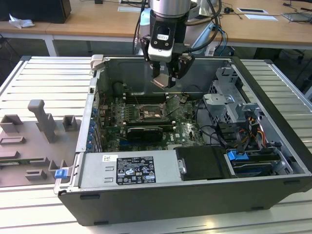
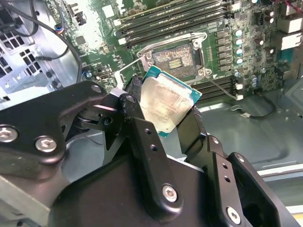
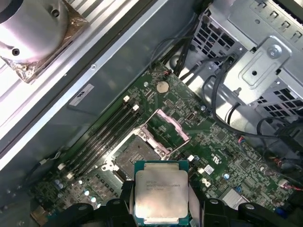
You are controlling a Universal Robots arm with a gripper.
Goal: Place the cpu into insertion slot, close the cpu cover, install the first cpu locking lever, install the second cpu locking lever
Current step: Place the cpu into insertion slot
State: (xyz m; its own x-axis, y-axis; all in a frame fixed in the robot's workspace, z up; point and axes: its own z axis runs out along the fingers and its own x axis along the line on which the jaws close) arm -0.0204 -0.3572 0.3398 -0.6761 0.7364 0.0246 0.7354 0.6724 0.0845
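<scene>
One chip, one socket, one cover and one gripper with two jaws are in play. The black two-fingered gripper (image 1: pixel 166 80) hangs above the insertion slot (image 1: pixel 148 111), a single square motherboard socket with a dark centre and thin metal rim. Its jaws are closed part-way on the cpu (image 2: pixel 165 101), pinching two opposite edges. The cpu is a small flat square chip with a pale silvery-beige top, smeared in places, on a teal-green base. It sits tilted, clear of the slot and not touching it.

In the first wrist view, the cpu cover (image 3: pixel 171 122), one thin silvery frame plate with a large window, stands raised at the slot's far edge. One open dark-grey computer case (image 1: pixel 273 122) lies on the ribbed metal worktop (image 1: pixel 39 83).
</scene>
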